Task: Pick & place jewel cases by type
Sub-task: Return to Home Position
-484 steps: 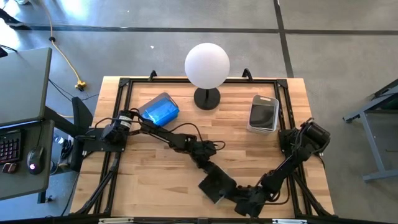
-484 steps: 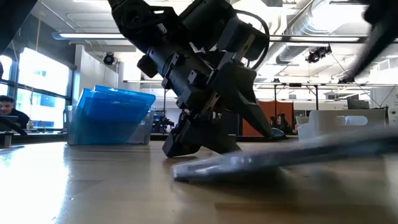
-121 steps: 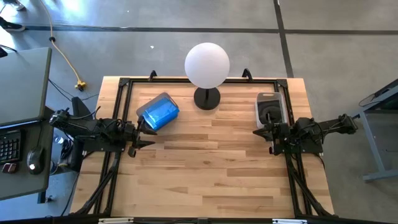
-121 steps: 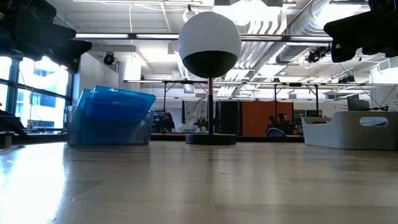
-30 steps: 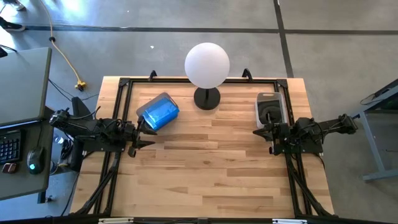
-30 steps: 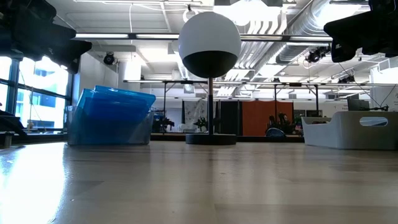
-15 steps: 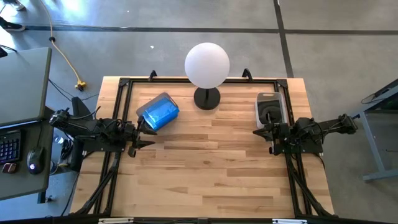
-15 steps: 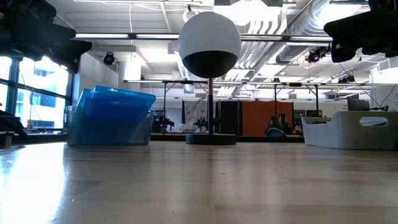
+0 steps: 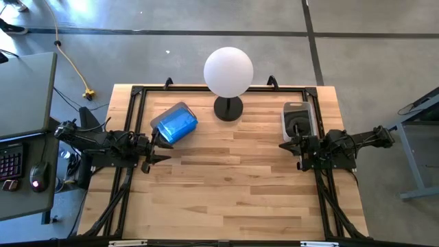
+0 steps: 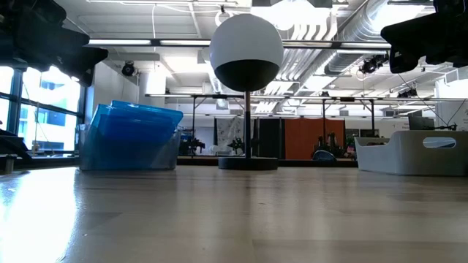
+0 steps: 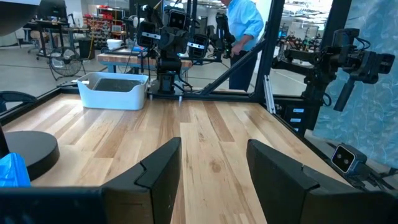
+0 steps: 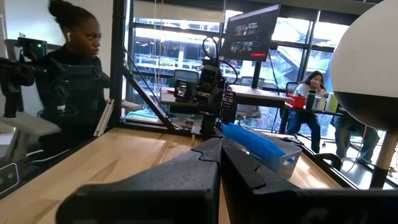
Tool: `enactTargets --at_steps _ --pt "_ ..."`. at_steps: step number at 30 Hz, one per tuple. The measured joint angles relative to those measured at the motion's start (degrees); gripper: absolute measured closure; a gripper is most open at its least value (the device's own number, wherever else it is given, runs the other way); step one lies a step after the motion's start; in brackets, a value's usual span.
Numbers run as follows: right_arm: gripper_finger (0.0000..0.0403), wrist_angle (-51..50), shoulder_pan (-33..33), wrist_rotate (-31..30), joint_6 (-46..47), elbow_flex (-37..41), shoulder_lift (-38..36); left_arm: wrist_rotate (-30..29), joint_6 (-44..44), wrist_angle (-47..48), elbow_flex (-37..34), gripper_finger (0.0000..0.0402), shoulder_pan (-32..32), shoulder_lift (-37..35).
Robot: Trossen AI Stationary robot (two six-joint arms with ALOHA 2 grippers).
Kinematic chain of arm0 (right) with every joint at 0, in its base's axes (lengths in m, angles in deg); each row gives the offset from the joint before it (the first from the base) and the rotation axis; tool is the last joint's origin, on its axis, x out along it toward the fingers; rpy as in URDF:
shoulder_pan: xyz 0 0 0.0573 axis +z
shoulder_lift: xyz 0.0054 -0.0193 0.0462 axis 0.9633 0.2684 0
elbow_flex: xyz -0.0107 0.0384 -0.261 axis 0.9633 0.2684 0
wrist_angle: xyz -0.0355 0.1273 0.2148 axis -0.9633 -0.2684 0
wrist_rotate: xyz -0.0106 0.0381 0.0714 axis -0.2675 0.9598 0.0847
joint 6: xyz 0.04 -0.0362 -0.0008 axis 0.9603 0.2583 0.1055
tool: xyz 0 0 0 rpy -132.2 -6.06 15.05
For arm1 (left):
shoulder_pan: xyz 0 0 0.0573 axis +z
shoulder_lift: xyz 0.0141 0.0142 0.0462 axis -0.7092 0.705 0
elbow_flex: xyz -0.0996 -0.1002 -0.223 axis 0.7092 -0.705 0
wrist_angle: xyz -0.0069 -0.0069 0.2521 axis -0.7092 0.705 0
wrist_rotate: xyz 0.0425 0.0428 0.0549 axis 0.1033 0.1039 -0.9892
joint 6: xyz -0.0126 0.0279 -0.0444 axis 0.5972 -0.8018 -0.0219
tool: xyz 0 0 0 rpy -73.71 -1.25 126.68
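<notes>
The blue jewel cases [image 9: 175,122] sit slanted together in a bin at the table's far left; they also show in the low view [image 10: 131,139] and the right wrist view [image 12: 256,144]. Dark jewel cases [image 9: 297,127] lie in the grey bin [image 9: 287,110] at the far right. My left gripper [image 9: 156,148] hangs open at the left edge, just near of the blue cases, with nothing between its fingers [image 11: 214,167]. My right gripper [image 9: 283,146] is shut and holds nothing [image 12: 219,148]; it hangs at the right edge, just near of the grey bin.
A lamp with a white ball shade [image 9: 228,72] on a dark round base [image 9: 228,108] stands at the far middle. Bare wood [image 9: 226,192] spreads between the arms and toward the near edge. A person [image 12: 74,81] sits beyond the table's left side, and another [image 11: 244,25] stands beyond its right.
</notes>
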Motion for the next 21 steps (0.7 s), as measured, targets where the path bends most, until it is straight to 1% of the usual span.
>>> enactTargets --at_steps 8,21 --pt "0.0396 0.00 -0.02 -0.01 -0.13 0.00 -0.01 0.00 0.00 0.02 0.00 0.0220 0.00 -0.02" --pt "0.0400 0.00 0.00 0.00 -0.03 0.00 -0.01 0.00 0.00 0.00 0.00 0.0220 -0.01 -0.01"
